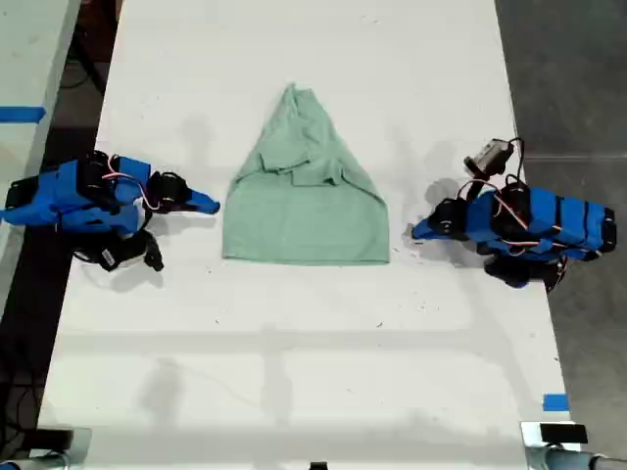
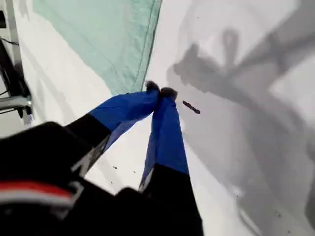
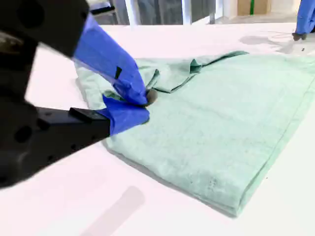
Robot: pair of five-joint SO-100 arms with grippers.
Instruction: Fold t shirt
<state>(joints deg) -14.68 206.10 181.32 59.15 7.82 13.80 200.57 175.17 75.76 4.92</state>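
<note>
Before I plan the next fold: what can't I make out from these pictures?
- Layers under the t shirt: hidden by its own top layer in every view.
- Whether my second hand is fully shut: in the second wrist view its tips overlap against the cloth, and it is too small in the exterior view.
- Dark speck near my first hand: too small to identify.

Bright overhead light, soft grey shadows on the white table (image 1: 294, 333); wrist views slightly blurred.
</note>
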